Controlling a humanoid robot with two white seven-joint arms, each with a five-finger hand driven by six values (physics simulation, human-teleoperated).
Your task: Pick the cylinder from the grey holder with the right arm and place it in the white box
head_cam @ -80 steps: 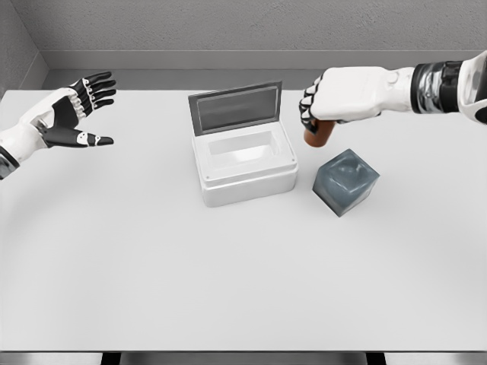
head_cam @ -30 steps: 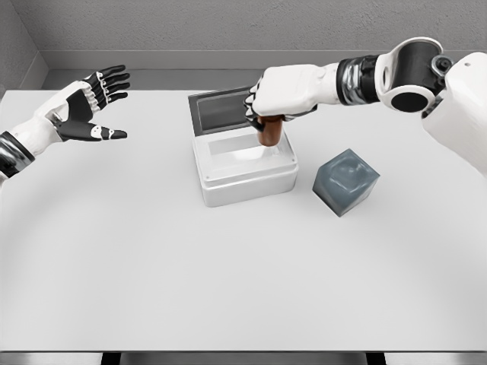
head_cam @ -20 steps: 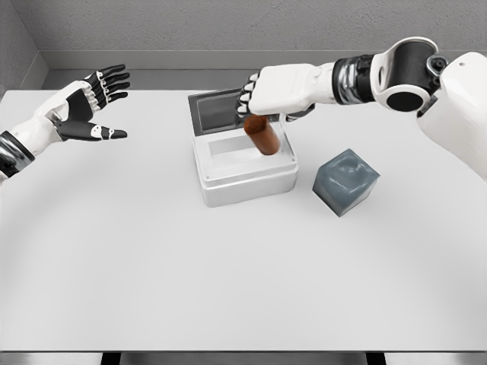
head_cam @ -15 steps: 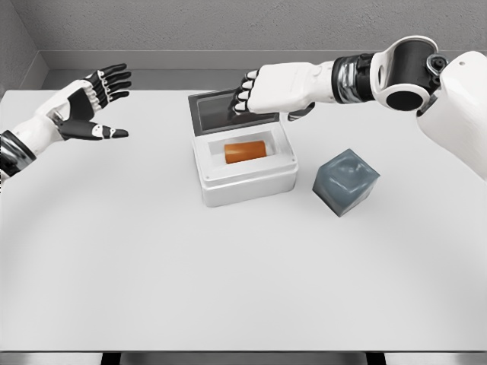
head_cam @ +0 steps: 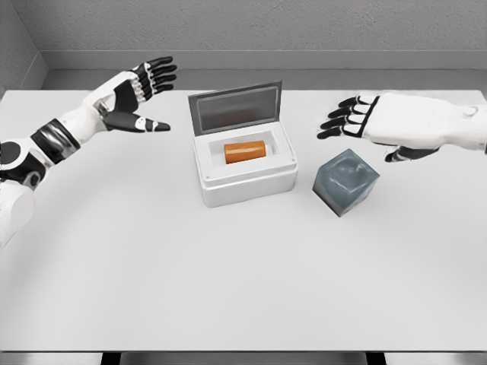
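Since the frame half a second back, the right hand (head_cam: 384, 125) has drawn away from above the white box (head_cam: 243, 162) toward the right side of the table (head_cam: 228, 274), and the left hand (head_cam: 131, 95) has reached further in toward the box. The right hand now hovers flat, palm down, with its fingers (head_cam: 340, 122) spread wide and holding nothing; they point left toward the box. The orange cylinder (head_cam: 244, 151) lies on its side inside the box's recess, well to the left of the right hand's fingertips and clear of them. The box's lid (head_cam: 235, 108) stands raised at the back. The grey holder (head_cam: 346, 181) sits just below the right hand, beside the box's right wall and apart from it, its top hollow showing nothing inside. The left hand hangs above the table to the left of the lid, fingers stretched open and empty, thumb pointing toward the box.
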